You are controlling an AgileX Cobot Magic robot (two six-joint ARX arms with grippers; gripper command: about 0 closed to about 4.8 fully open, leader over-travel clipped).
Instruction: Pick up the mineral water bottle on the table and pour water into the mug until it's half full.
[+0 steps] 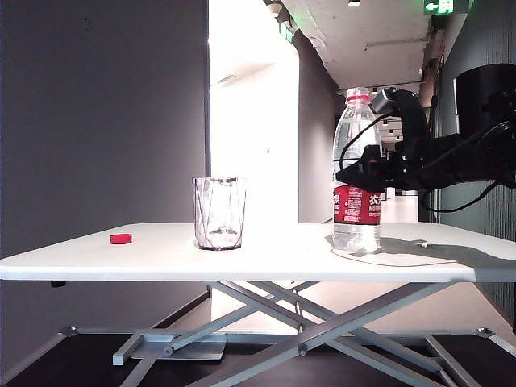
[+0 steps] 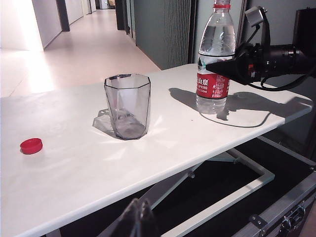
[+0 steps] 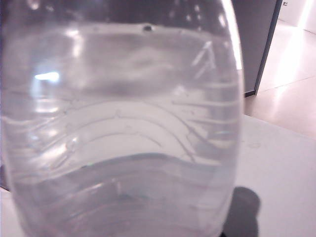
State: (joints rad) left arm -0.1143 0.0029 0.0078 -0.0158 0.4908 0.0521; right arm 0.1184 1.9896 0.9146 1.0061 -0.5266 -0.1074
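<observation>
On the bottle (image 1: 356,173) we see a red-and-white label with white Chinese characters; in the left wrist view we can read "山泉" on it, while the smaller print is too fine to make out. High on the far wall in the exterior view a green exit sign (image 1: 447,6) glows, its marks too small to read. The bottle stands upright on the table (image 1: 266,262) toward the right, uncapped with a red neck ring, and holds clear water (image 2: 216,42) up to its shoulder. The mug (image 1: 219,213) stands upright near the middle of the table, well apart from the bottle, and looks empty. A small red cap (image 1: 121,238) lies flat near the left edge. The right gripper (image 1: 360,173) reaches in level from the right, its fingers set either side of the bottle just above the label; we cannot tell whether they already press on the plastic. The right wrist view is filled by the bottle's ribbed wall (image 3: 123,128), blurred and cut off at top and bottom, and shows no fingers. Of the left gripper (image 2: 139,222) we see only dark tips below the table edge, lying together.
</observation>
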